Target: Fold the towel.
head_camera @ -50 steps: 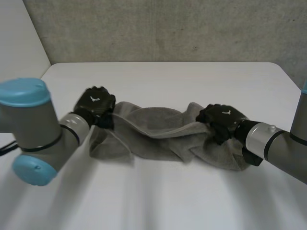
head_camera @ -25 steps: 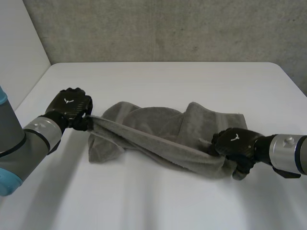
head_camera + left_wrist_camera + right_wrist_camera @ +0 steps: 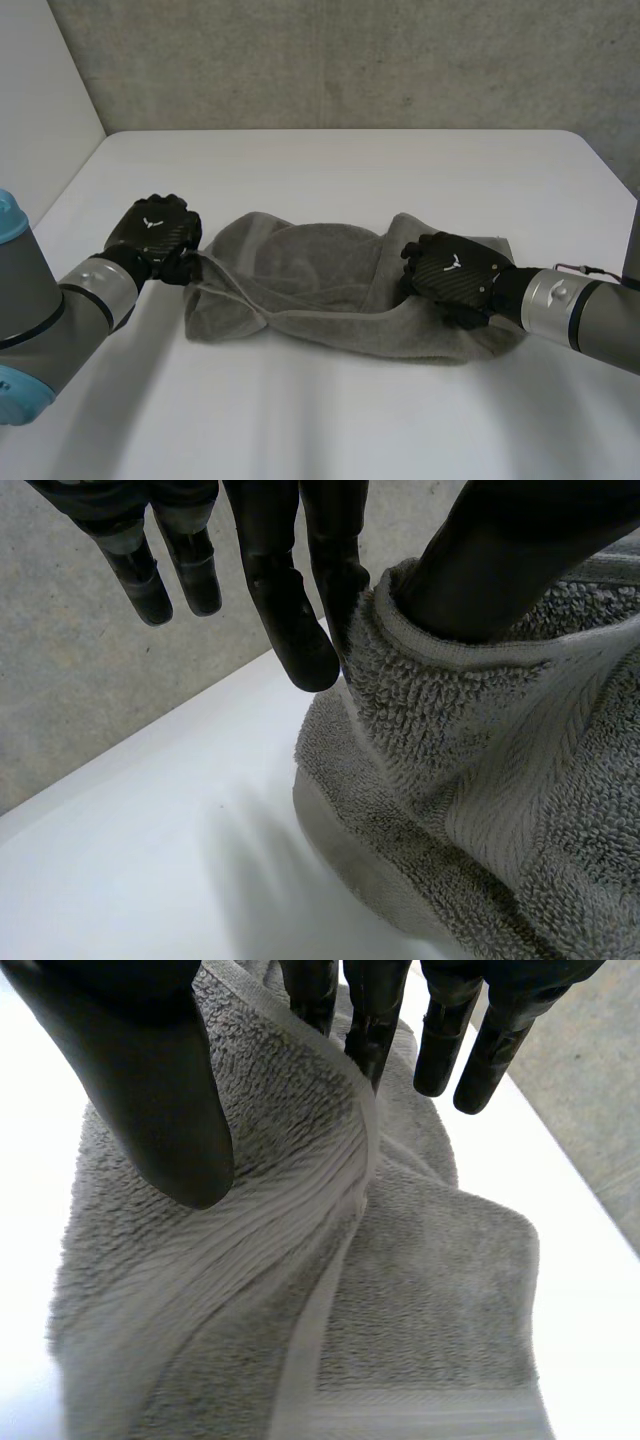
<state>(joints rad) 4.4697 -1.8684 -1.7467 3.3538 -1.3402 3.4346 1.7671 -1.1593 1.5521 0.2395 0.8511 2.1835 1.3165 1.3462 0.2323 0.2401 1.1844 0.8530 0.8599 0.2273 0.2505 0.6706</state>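
Towel [image 3: 320, 290] is lying bunched on table [image 3: 330, 170] between the 2 hands. Left hand [image 3: 155, 232] is pinching 1 end's hem, thumb against fingers. Right hand [image 3: 450, 273] is pinching the other end likewise. Judging: soft, light, limp terry, so the hemmed corners are offering the surest hold.

In my black left hand [image 3: 155, 232] and right hand [image 3: 452, 275] I am pinching a grey towel [image 3: 320, 290], rib-banded along its hem.

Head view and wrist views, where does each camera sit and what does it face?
Head view: behind the arms, looking down at the towel on the table; shows left hand, right hand.
Left wrist view: along the left palm; fingers pinching towel edge.
Right wrist view: likewise, right fingers pinching towel.
Shared: the towel.
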